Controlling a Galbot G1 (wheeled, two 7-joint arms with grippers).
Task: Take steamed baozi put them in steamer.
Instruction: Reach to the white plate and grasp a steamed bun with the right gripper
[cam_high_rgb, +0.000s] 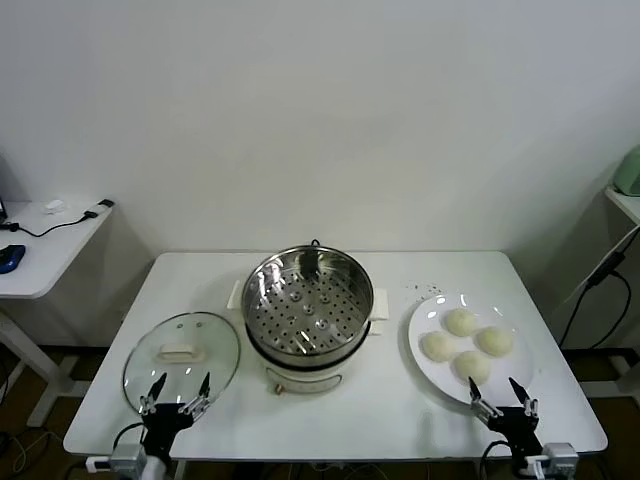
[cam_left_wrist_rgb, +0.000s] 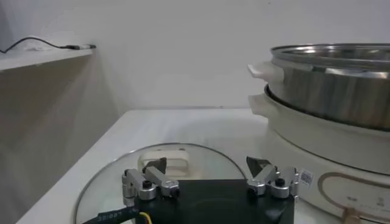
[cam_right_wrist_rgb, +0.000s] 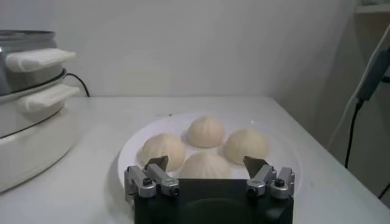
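Note:
Four cream-white baozi (cam_high_rgb: 467, 344) lie on a flat white plate (cam_high_rgb: 420, 322) at the right of the table; they also show in the right wrist view (cam_right_wrist_rgb: 205, 131). The steel steamer (cam_high_rgb: 307, 300) with its perforated tray stands at the table's middle, empty, on a cream-white base (cam_left_wrist_rgb: 317, 140). My right gripper (cam_high_rgb: 502, 397) is open and empty at the table's front edge, just in front of the plate. My left gripper (cam_high_rgb: 177, 393) is open and empty at the front left, over the near edge of the glass lid (cam_high_rgb: 182, 356).
The round glass lid with a white handle (cam_left_wrist_rgb: 163, 160) lies flat at the steamer's left. A side table (cam_high_rgb: 40, 240) with cables stands at the far left. A black cable (cam_high_rgb: 600, 280) hangs at the right beyond the table's edge.

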